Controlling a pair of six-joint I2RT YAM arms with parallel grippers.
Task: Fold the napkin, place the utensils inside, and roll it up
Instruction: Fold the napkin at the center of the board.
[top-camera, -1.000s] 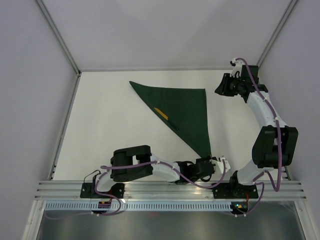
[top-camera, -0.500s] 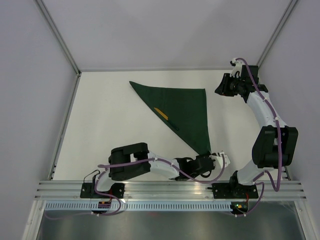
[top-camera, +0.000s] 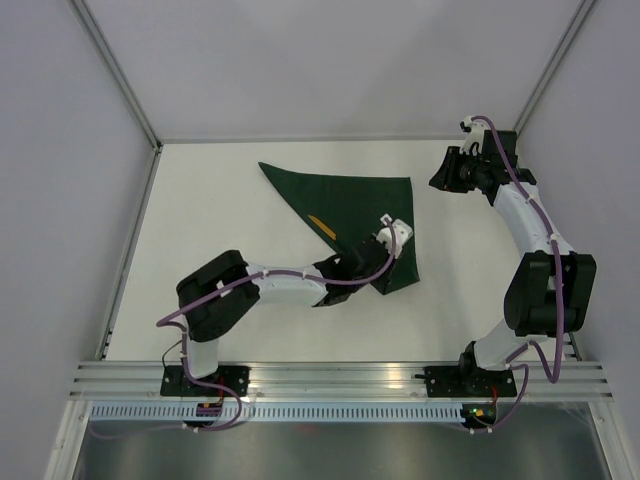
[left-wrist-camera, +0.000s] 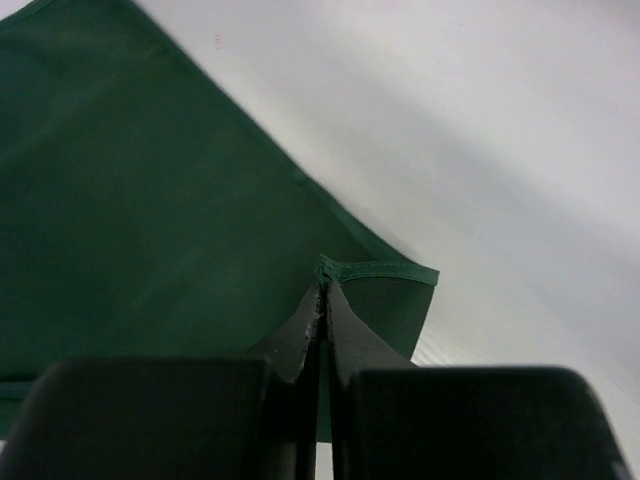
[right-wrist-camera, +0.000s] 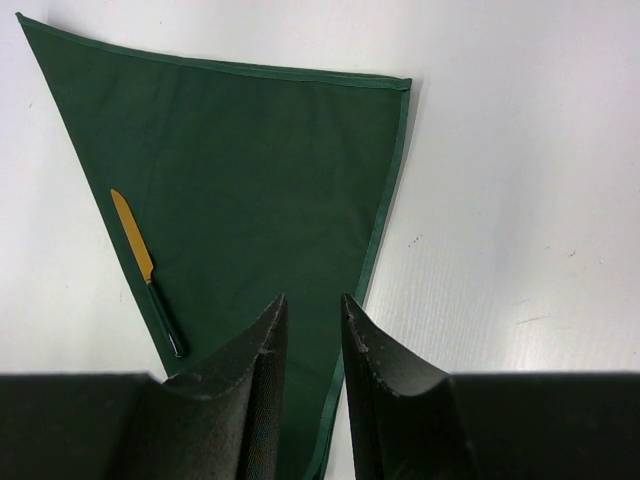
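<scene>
Pinching a hemmed corner of the napkin (top-camera: 360, 200), the left gripper (left-wrist-camera: 322, 285) is seen with its fingers (left-wrist-camera: 297, 335) pressed together, only the thin cloth being caught between them. The corner is held raised above the rest of the fabric, over the right-hand part of the napkin, and the cloth below it is drawn up into a fold.

The napkin is spread on the white table (top-camera: 220, 230) as a dark green triangle. One straight edge runs along the far side, and a slanted edge runs from the far left point toward the held corner.

One utensil (right-wrist-camera: 145, 270) is laid on the cloth, just inside the slanted edge and roughly parallel to it. Its yellow-orange part is turned toward the far left point and its dark part toward the near side. In the top view the dark part is hidden by the left arm (top-camera: 290, 285).

The right gripper (right-wrist-camera: 312, 298) is held up to the right of the napkin's far right corner. Its fingers (right-wrist-camera: 262, 350) are parted by a narrow gap, and nothing is gripped or touched by them.

One napkin, one utensil and two arms are counted.
</scene>
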